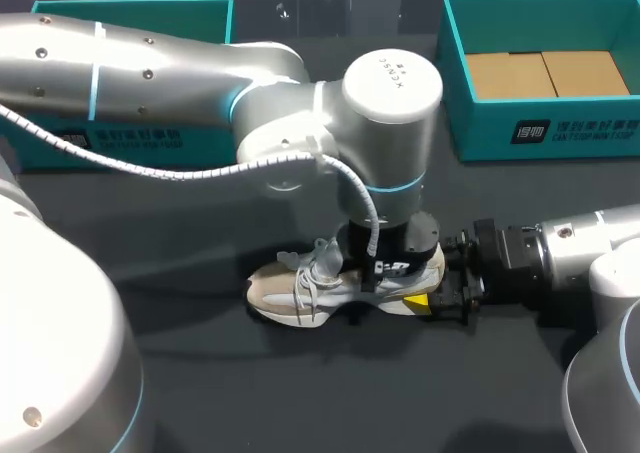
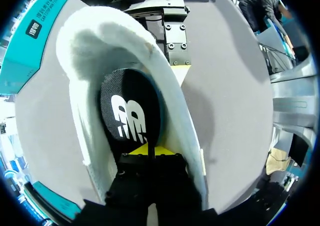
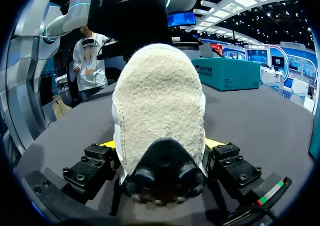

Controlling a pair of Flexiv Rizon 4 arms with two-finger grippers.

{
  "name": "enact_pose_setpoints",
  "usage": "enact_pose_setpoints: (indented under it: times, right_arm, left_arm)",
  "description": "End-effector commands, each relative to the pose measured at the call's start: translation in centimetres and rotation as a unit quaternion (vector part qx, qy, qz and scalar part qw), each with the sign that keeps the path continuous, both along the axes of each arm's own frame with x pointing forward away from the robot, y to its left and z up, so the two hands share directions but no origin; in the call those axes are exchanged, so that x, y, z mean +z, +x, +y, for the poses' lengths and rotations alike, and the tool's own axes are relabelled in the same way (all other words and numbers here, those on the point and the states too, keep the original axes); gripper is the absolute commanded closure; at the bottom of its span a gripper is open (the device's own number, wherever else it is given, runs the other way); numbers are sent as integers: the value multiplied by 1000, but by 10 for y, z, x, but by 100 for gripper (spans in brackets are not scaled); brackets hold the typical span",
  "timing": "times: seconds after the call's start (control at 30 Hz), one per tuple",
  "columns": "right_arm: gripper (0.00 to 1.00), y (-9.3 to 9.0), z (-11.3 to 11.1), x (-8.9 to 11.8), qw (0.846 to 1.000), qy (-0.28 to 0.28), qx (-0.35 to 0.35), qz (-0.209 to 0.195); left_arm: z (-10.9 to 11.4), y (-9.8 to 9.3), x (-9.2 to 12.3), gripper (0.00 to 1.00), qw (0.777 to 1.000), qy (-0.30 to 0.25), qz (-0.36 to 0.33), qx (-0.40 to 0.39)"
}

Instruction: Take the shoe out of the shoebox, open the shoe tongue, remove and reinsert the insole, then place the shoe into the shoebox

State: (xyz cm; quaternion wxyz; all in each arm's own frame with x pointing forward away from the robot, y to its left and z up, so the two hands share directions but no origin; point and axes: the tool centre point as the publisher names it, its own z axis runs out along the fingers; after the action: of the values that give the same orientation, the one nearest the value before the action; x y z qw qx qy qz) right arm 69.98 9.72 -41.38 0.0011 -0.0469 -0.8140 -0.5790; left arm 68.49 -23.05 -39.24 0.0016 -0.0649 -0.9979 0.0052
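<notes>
head view had the second teal box (image 1: 130, 18) far out to the left of both sets of fingers, at the back of the table (image 1: 260, 393), half hidden behind the left arm (image 1: 150, 73). that arm stretched in from the left with its wrist straight above the shoe (image 1: 300, 291). the left gripper (image 1: 392, 273) pointed down into the shoe's opening, near the heel. the shoe stood on its sole on the dark table, well clear of the box, with its toe out to the left of the fingers and its laces loose over the tongue.

left wrist view looked right down inside. the yellow tips were pressed together with just a thin dark line between them. they sat on the black insole (image 2: 127, 106), and pale fleecy lining rose on either side of them. whether they had a pinch of the insole, i couldn't tell.

over to the right, the right gripper (image 1: 442, 295) lay low along the table at the heel. right wrist view showed one finger (image 3: 102, 151) on each side, with the yellow tips touching the heel from both sides, so the gripper was clamped on it. well beyond those fingers, at the back right, the shoebox (image 1: 480, 138) stood open with its brown floor showing.
</notes>
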Motion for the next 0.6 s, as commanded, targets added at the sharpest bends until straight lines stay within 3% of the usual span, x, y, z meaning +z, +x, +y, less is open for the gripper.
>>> enact_pose_setpoints:
  times: [0.03,0.6]
  right_arm:
    - [100,2,3,-3,1000,-3,-1,1]
    - [100,2,3,-3,1000,-3,-1,1]
  left_arm:
    - [22,-1,11,100,999,-38,0,3]
    - [16,-7,34,100,995,-94,13,-3]
